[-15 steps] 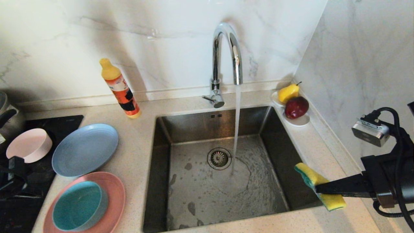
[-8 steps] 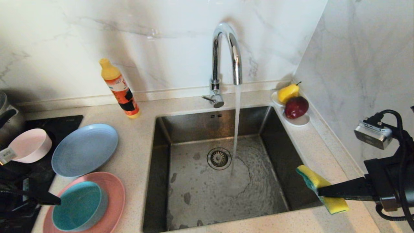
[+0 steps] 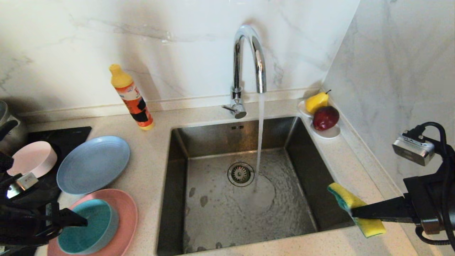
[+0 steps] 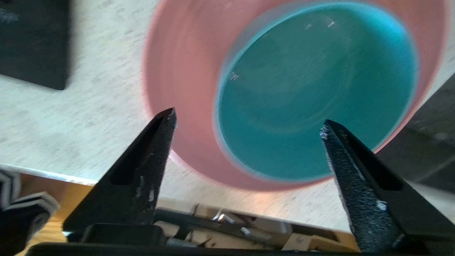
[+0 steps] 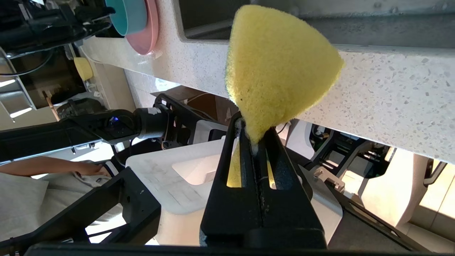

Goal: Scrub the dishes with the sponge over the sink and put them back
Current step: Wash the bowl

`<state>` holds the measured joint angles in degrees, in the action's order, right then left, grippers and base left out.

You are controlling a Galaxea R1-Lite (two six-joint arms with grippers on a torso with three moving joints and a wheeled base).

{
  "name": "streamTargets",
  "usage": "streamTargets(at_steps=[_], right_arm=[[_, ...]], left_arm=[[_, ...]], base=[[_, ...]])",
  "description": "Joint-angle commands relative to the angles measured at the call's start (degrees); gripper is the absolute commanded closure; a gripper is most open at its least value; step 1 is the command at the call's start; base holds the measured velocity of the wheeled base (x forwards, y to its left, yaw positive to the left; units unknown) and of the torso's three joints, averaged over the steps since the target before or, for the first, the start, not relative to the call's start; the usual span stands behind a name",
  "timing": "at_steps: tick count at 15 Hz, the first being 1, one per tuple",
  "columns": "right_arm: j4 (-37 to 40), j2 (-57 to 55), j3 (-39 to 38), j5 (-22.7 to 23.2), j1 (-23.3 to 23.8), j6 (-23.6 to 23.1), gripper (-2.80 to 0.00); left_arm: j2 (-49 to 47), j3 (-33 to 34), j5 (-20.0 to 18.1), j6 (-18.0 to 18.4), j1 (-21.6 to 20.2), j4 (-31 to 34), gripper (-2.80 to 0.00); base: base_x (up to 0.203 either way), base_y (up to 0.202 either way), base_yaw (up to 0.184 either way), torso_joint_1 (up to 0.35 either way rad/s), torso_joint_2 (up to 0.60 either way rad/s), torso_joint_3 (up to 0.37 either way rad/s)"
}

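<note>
A teal bowl [image 3: 89, 227] [image 4: 316, 85] sits in the salmon-pink plate [image 3: 124, 209] [image 4: 181, 89] at the counter's front left. Behind them lie a grey-blue plate [image 3: 93, 164] and a pale pink bowl [image 3: 33, 158]. My left gripper [image 3: 80, 222] [image 4: 249, 122] hangs open at the teal bowl's near rim, holding nothing. My right gripper [image 3: 355, 213] [image 5: 254, 124] is shut on the yellow-and-green sponge [image 3: 350, 204] [image 5: 277, 67] over the sink's [image 3: 213, 213] right front corner. Water runs from the faucet [image 3: 249, 60].
An orange soap bottle [image 3: 133, 97] stands at the wall left of the faucet. A white dish with a pear [image 3: 316, 101] and an apple [image 3: 325, 117] sits at the sink's back right. A black cooktop [image 3: 53, 142] and a pot [image 3: 9, 128] lie far left.
My left gripper has come in from the left edge towards the teal bowl and opened. My right gripper with the sponge has hardly moved.
</note>
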<state>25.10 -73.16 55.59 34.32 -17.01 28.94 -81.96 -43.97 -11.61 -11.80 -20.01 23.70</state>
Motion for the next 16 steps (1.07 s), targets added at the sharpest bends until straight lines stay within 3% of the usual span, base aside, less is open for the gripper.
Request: streamTargets(at_steps=[1, 4, 10, 16], right_arm=[[0.1, 0.2, -0.2, 0.2, 0.1, 0.2, 0.00], [0.2, 0.0, -0.4, 0.3, 0.1, 0.2, 0.00], [-1.7, -1.1, -0.7, 0.4, 0.0, 0.2, 0.00], [-2.4, -2.5, -0.7, 0.4, 0.0, 0.1, 0.00]], left_arm=[[-1.5, 1.8, -0.1, -0.9, 1.3, -3.3, -2.80], [-3.6, 4.2, 0.0, -1.8, 2.0, -9.4, -2.80], [-6.1, 4.9, -0.2, -7.2, 4.0, -16.5, -2.80], [-8.5, 6.0, 0.8, -7.3, 4.0, -21.0, -2.80]], base=[[0.000, 0.000, 0.000, 0.000, 0.00, 0.000], [0.000, 0.000, 0.000, 0.000, 0.00, 0.000], [0.000, 0.000, 0.000, 0.000, 0.00, 0.000], [0.000, 0.000, 0.000, 0.000, 0.00, 0.000]])
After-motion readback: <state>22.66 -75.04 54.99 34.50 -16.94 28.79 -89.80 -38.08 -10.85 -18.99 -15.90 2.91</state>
